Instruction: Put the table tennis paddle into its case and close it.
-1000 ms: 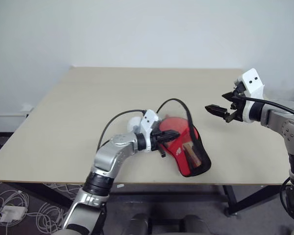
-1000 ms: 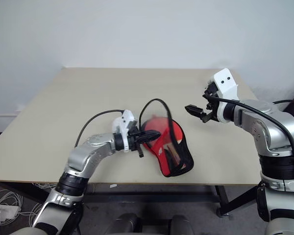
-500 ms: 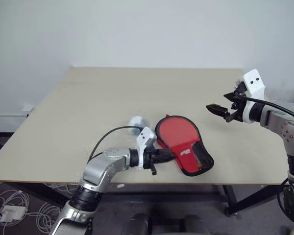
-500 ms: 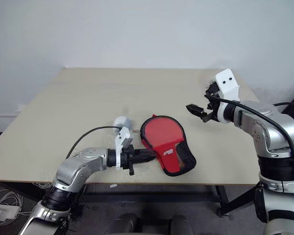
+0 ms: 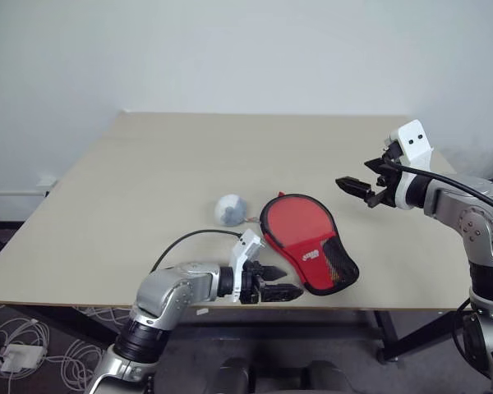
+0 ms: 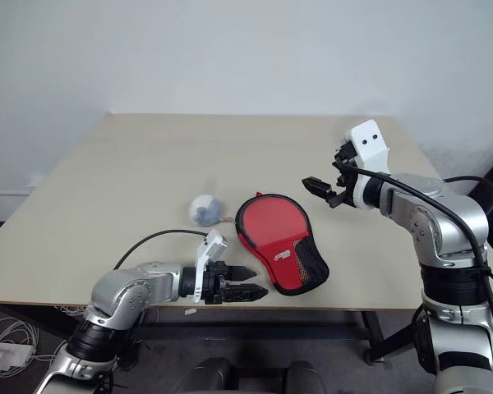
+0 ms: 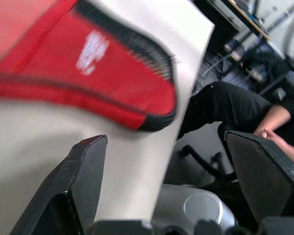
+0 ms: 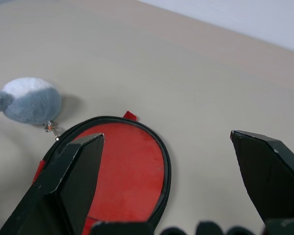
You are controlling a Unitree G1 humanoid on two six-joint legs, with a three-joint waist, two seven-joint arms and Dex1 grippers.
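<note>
At bench's front edge, left gripper (image 5: 279, 291) spread wide, gripping nothing, clear of the case (image 5: 306, 242). Just beyond, near front edge, case lying flat and folded shut, paddle presumably inside, zip likely next. Over table, right of and beyond the case, right gripper (image 5: 357, 187) hovering, fingers apart, ready to assist.

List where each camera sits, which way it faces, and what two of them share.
Head eyes: look forward and down at the table, the case between both arms.
Left wrist: along open left gripper, at the case's mesh end by the table edge; a seated person beyond.
Right wrist: along open right gripper, down at the case and plush charm.
Shared: the case.
</note>
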